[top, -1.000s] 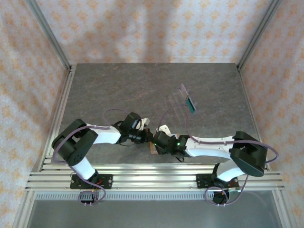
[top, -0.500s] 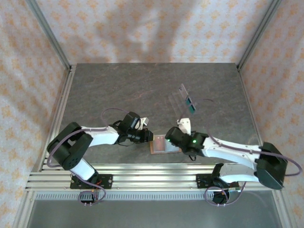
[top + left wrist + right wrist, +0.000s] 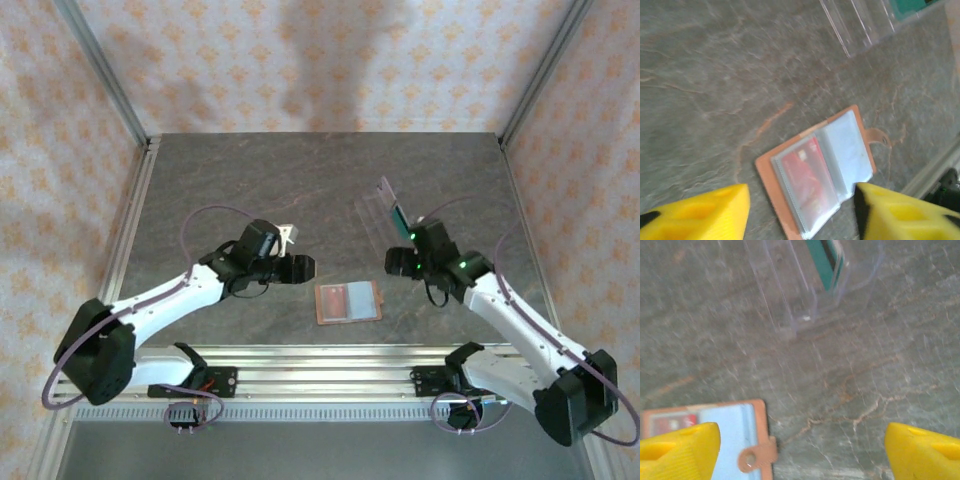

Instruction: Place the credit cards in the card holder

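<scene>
Reddish-brown leather catches the eye first: the small folding card holder [image 3: 348, 301] lies opened flat on the grey stone-patterned table [image 3: 250, 180]. It sits in the lower middle of the top view, between the two arms and near the metal rails [image 3: 330, 372] at the table's near edge. Its clear plastic sleeves face up. The left-hand sleeve holds a red card [image 3: 807, 182]. The sleeve beside it looks pale blue, and I cannot tell whether that is a card or just the plastic. The holder's long axis runs left to right across the top view, tipped very slightly. Its snap tab [image 3: 880, 137] sticks out of the right-hand short edge, pointing to the right of the frame.

Up and to the right, well apart from it, stands a clear transparent plastic stand [image 3: 378, 208] with a teal card [image 3: 402, 219] upright in the slot at its right end.

The left gripper [image 3: 300, 267] hangs just up-left of the holder, its yellow fingertips [image 3: 695, 212] spread wide with nothing gripped. The right gripper [image 3: 392, 262] sits up-right of the holder, between it and the stand, and its yellow fingertips [image 3: 677, 450] are likewise wide apart and empty.
</scene>
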Available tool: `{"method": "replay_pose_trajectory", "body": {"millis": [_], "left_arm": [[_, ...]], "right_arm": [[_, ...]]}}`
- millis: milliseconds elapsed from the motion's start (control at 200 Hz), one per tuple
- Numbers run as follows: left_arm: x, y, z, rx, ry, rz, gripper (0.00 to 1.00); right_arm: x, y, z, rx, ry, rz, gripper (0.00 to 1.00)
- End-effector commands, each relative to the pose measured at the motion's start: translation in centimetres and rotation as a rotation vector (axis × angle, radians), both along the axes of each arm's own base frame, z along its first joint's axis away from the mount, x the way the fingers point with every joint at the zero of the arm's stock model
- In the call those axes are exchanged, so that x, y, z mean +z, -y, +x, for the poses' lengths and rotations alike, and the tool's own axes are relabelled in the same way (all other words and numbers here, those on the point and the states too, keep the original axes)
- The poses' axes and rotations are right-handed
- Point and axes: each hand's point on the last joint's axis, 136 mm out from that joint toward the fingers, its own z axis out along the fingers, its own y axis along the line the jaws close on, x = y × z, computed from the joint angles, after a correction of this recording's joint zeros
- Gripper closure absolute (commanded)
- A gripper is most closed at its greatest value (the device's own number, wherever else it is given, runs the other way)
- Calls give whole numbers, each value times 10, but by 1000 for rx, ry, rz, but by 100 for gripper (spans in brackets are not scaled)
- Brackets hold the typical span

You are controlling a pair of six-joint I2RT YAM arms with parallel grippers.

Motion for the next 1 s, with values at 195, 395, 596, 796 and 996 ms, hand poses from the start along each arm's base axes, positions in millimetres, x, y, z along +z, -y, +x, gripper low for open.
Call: {"method": "replay_pose_trajectory", "body": {"millis": [195, 395, 596, 796, 996], "left_arm": [[-6, -72, -3, 163, 90, 247, 2], [-8, -78, -8, 132, 81, 283, 2], [-9, -77, -12, 107, 64, 283, 3], [-7, -77, -5, 170, 66, 241, 1], [2, -82, 0, 225, 84, 215, 1]], "right_arm": [[19, 5, 67, -10, -104, 152, 16], [4, 26, 107, -38, -157, 224, 19], [-8, 32, 115, -37, -167, 193, 17], [-8, -16, 118, 147, -167, 452, 19], [-3, -49, 110, 229, -166, 572, 20]]}}
